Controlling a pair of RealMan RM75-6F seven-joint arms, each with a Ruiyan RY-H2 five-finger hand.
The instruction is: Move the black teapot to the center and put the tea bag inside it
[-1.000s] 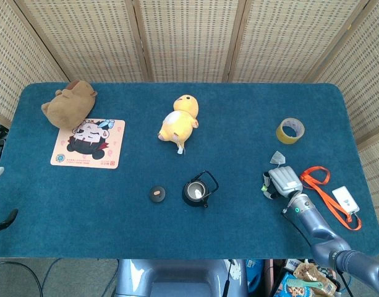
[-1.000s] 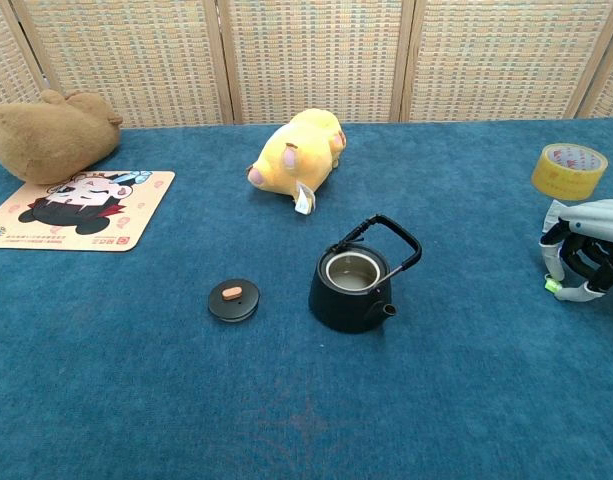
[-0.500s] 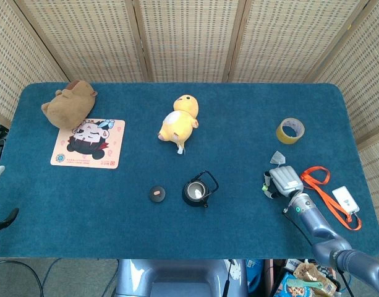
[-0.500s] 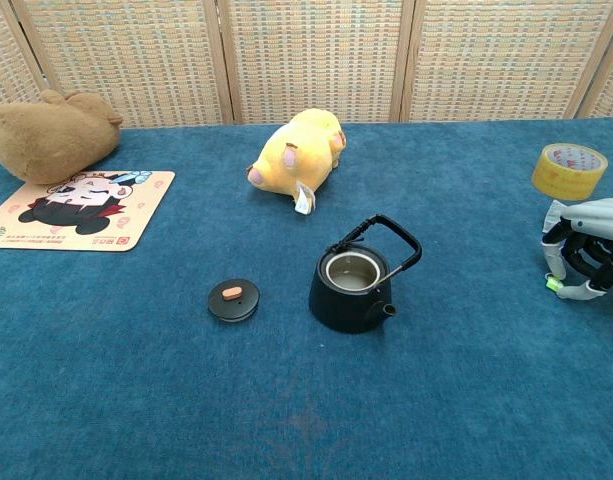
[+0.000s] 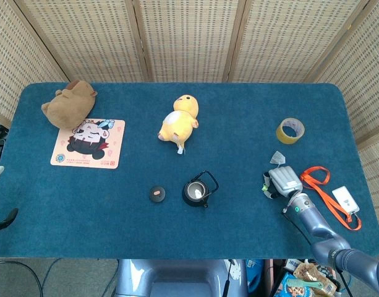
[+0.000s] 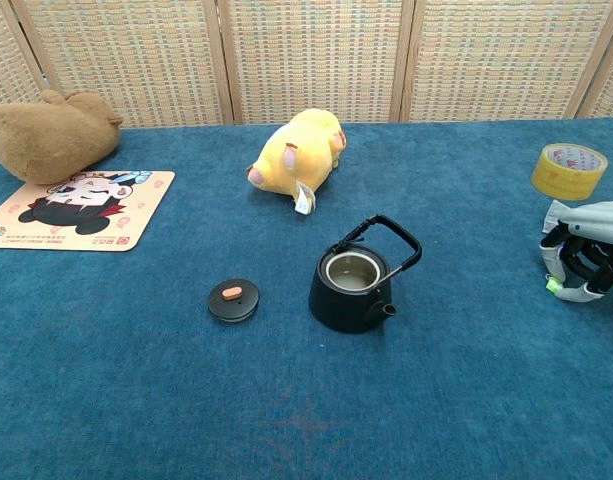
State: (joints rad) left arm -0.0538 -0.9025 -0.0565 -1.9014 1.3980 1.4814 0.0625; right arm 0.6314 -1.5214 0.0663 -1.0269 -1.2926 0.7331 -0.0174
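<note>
Right robot hand (image 5: pixel 283 181) low on the table (image 5: pixel 238 235), fingers curled down; holding anything or not, impossible to tell. Left robot hand over the table's left edge. Well off to the right hand's left, black teapot (image 6: pixel 354 287) standing open near mid-table, so the move looks done; lid (image 6: pixel 233 299) further left, lying apart. Just beyond the robot hand, tea bag (image 5: pixel 277 156) flat on the table, still to be lifted and dropped in. Farther back, tape roll (image 5: pixel 290 130).

Plush toys (image 5: pixel 179 122), tape roll (image 5: pixel 290 130) (yellow)
</note>
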